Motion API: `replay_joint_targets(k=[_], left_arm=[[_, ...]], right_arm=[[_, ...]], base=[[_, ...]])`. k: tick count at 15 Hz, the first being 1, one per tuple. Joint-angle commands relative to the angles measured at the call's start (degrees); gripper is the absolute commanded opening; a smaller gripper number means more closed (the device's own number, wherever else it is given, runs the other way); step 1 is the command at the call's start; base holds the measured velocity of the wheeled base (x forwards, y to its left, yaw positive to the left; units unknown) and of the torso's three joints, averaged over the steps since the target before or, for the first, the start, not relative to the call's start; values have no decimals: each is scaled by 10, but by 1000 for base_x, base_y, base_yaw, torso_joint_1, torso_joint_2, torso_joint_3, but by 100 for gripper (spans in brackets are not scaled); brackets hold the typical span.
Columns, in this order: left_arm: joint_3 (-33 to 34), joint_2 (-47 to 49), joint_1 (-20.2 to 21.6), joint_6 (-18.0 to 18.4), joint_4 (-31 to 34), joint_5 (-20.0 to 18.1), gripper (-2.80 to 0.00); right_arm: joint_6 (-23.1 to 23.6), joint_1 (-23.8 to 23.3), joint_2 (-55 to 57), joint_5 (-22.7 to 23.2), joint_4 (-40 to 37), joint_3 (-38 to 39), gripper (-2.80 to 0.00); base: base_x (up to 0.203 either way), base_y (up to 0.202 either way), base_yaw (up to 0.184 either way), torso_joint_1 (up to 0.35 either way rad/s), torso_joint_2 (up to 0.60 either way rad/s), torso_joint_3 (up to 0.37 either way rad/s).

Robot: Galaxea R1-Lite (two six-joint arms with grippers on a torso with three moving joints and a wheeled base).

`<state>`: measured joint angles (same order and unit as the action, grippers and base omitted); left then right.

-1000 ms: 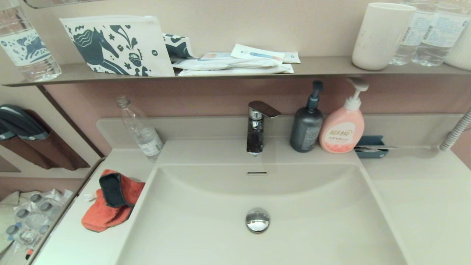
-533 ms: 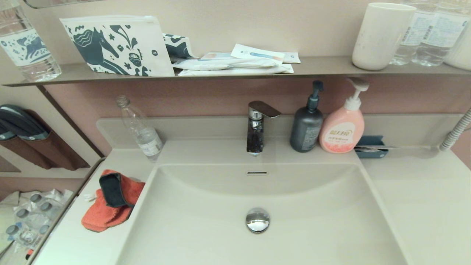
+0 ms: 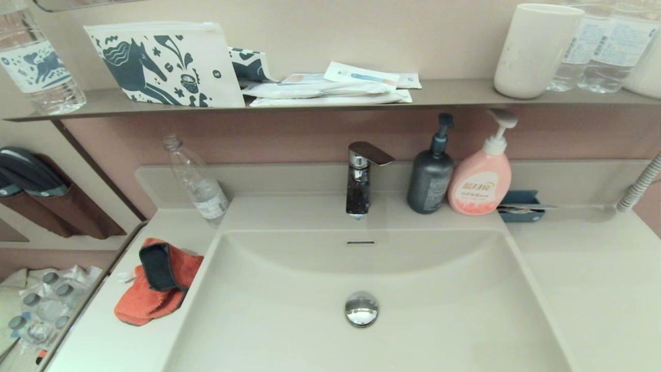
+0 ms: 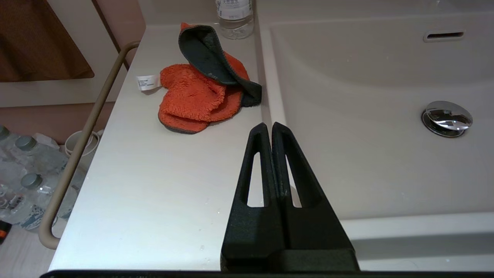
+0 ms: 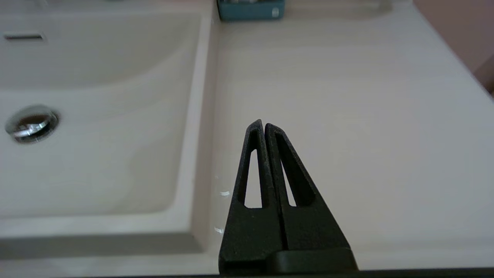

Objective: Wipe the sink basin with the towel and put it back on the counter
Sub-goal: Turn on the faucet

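The left gripper (image 4: 271, 124) is being held above the front part of the counter (image 4: 154, 185), right at the edge where the flat top drops into the sink basin (image 4: 359, 162), and its two black fingers are being kept pressed together with nothing between them. The towel (image 4: 195, 100) is lying on the counter ahead of this gripper and a little toward its outer side, near but apart from the fingertips; it is crumpled, with the orange-red pile showing below and the dark grey side folded up over the top (a small white label (image 4: 148, 82) is sticking out at its outer edge). A clear plastic bottle (image 4: 234, 17) is standing beyond the towel, farther from the gripper, near the back ledge. The drain stopper (image 4: 446, 117) is sitting in the basin well off to the gripper's inner side. The right gripper (image 5: 263, 124) is being held over the counter on the opposite side of the basin, just beside the basin's rim, and its fingers too are being kept closed against each other, empty. A teal box (image 5: 251, 8) is resting far ahead of it by the back ledge. In the head view neither gripper is being shown; the towel (image 3: 155, 284) is seen lying just beside the basin's left rim.
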<state>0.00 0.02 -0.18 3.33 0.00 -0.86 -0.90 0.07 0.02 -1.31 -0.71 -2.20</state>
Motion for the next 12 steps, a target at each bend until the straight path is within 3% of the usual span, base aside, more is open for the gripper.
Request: replay_joint_targets(k=[1, 7, 12], left_arm=[[0, 0, 0, 0, 0, 0, -280], [0, 0, 0, 0, 0, 0, -280], [0, 0, 0, 0, 0, 0, -280]], right_arm=[[0, 0, 10, 1, -2, -21, -280], [-1, 3, 102, 3, 1, -85, -280], [0, 34, 187, 17, 1, -135, -280]], base=[[0, 0, 0, 0, 0, 0], [0, 0, 0, 0, 0, 0], [0, 0, 0, 0, 0, 0]])
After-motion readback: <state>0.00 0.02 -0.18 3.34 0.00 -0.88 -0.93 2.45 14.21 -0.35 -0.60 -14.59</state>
